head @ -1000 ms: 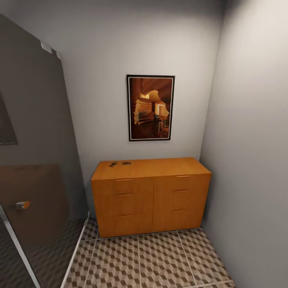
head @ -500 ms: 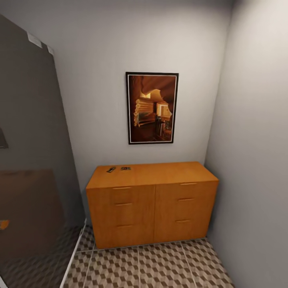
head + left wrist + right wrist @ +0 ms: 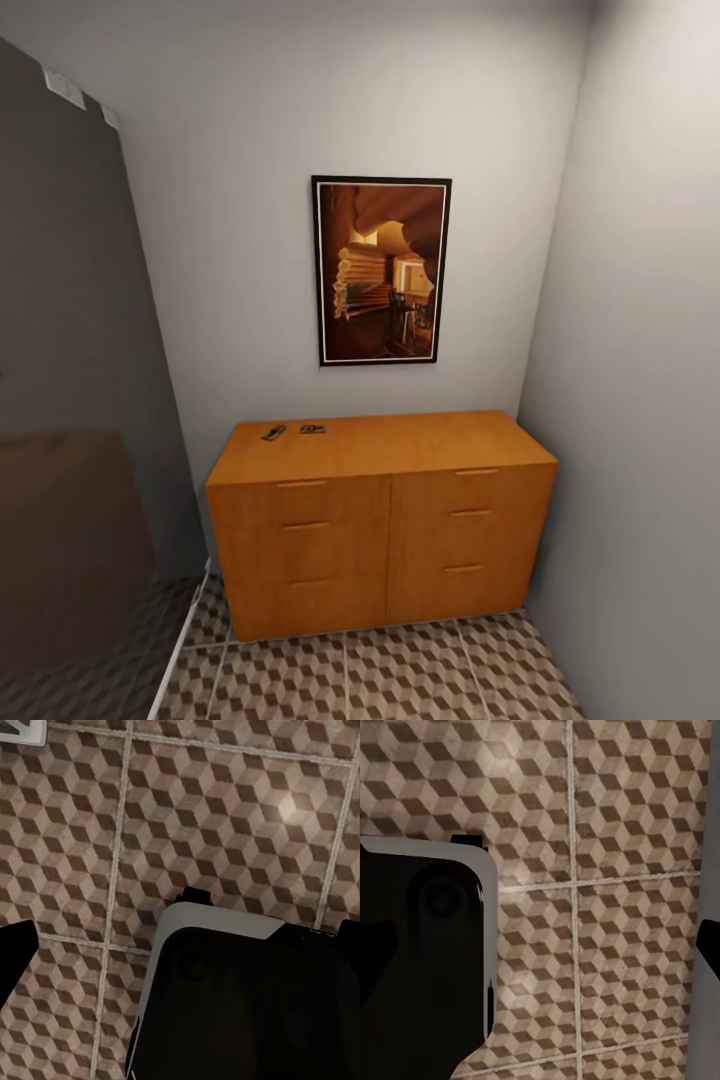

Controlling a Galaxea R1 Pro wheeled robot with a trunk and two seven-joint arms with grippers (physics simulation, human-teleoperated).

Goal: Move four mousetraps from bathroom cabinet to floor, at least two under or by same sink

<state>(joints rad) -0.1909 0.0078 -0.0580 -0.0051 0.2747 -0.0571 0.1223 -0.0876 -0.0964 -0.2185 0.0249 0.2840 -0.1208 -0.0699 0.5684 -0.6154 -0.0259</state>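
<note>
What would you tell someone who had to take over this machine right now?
Grippers: both wrist views look down on the tiled floor; dark finger tips sit at the picture edges with nothing between them, but open or shut cannot be told.
Things: two small dark items, probably mousetraps, lie on the left rear of the orange cabinet top, below the framed picture.
Done: no trap shows on the floor.
Left: close in on the cabinet, find all four, place them on the floor, two by the sink.

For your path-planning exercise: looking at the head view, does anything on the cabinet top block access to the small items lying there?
Nothing visible does. Two small dark items, likely mousetraps, lie in the open near the back left of the cabinet top, apart from each other, with bare wood around them. The bathroom floor in front shows no obstacle.
</note>
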